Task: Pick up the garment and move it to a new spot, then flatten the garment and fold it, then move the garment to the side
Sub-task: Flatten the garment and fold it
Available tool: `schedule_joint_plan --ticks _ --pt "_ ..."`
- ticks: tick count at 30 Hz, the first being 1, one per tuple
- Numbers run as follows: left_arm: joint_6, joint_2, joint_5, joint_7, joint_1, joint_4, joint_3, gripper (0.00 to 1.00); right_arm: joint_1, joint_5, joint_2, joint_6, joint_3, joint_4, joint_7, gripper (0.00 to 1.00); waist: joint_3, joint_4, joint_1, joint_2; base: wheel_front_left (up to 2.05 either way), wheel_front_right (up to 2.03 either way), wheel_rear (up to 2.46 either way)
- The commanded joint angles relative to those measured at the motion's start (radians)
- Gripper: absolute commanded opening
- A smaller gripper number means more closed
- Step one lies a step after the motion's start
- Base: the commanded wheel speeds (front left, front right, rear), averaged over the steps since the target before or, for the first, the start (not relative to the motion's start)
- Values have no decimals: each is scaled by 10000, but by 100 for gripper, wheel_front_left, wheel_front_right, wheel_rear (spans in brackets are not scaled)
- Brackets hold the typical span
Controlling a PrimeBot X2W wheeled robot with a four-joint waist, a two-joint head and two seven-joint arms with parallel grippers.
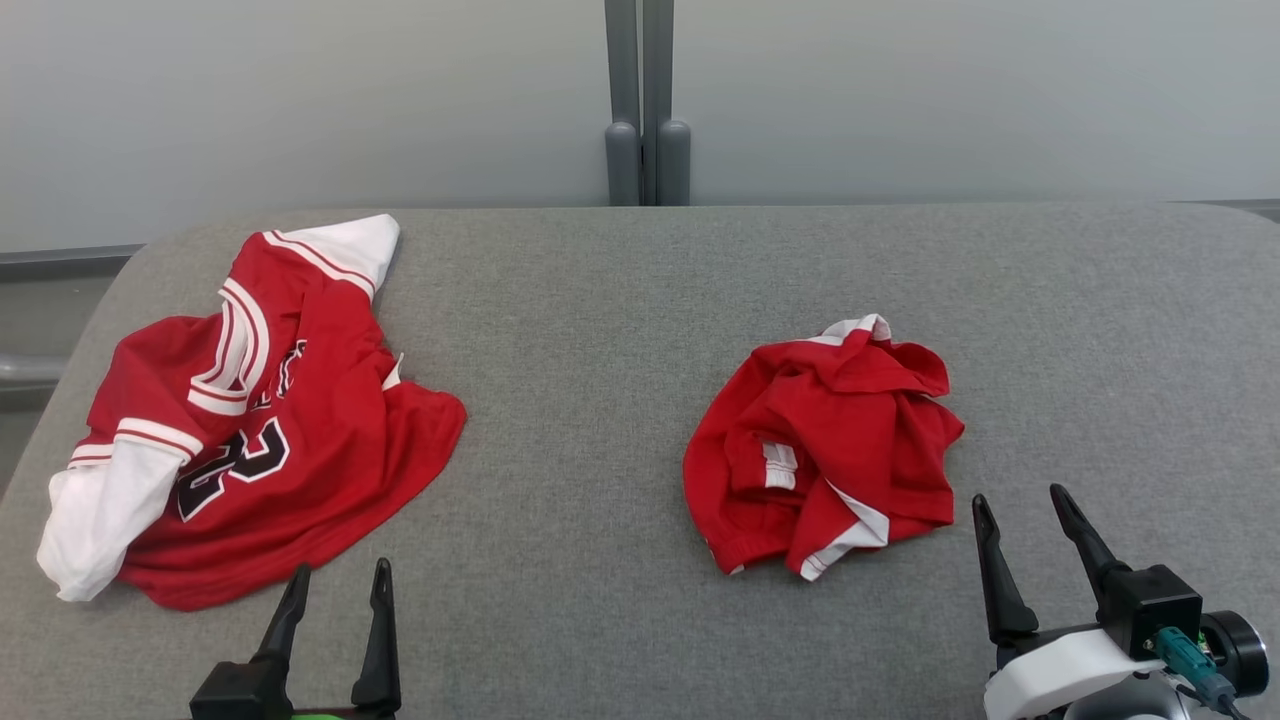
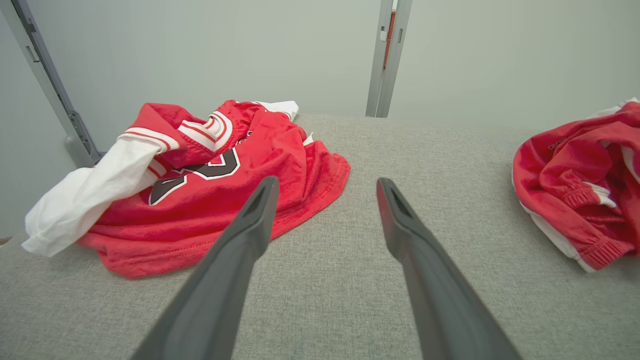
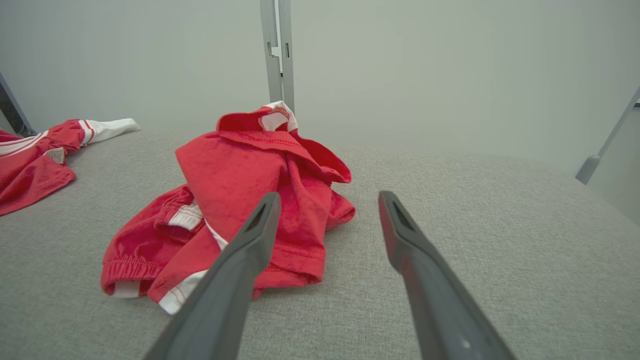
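Both grippers stand wide open and hold nothing. The left gripper rises from the bottom edge at the lower left of the head view. Its two dark fingers are spread and point up the frame over bare grey cloth, just below the hem of the red jersey and not touching it. In the left wrist view the fingers are well apart, and the left one crosses in front of the jersey's lower edge.

The right gripper sits at the lower right of the head view. Its fingers are apart too and lean a little toward the upper left. Behind them are a white wrist housing and a dark block with a teal plug. Its tips are just right of the crumpled red garment, with a strip of table between them. In the right wrist view the left finger overlaps the garment's near side, but I can't tell any contact there.

The jersey lies spread and rumpled at the left of the padded grey table, with white sleeves and a dark number showing. The crumpled garment, red with white trim, is bunched in a heap right of centre, well apart from the jersey. A grey post stands at the top centre, behind the table against a pale wall.
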Motion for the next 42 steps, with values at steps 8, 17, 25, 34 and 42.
schedule_joint_plan --ticks 8,17,25,34,42 --pt "-76 -13 -46 -1 -227 -170 -49 100 -111 2 -4 -7 87 -49 -3 100 23 -255 0 0 0 0 0" --pt "-214 -15 -114 -1 -782 20 -1410 100 -304 -32 -36 -7 207 -171 -3 100 251 -866 0 0 0 0 0" --pt "-265 5 -423 0 -2514 2148 -4518 100 -709 -6 -55 -7 321 -310 -3 100 1058 -1795 0 0 0 0 0" --pt "-107 12 -1202 -1 -3636 3920 -5129 100 -939 52 -21 -7 170 -384 -3 100 1645 -2621 0 0 0 0 0" --pt "-19 9 -1258 -1 -4011 4760 -5153 45 -1043 79 0 -7 150 -382 -3 100 1755 -2868 0 0 0 0 0"
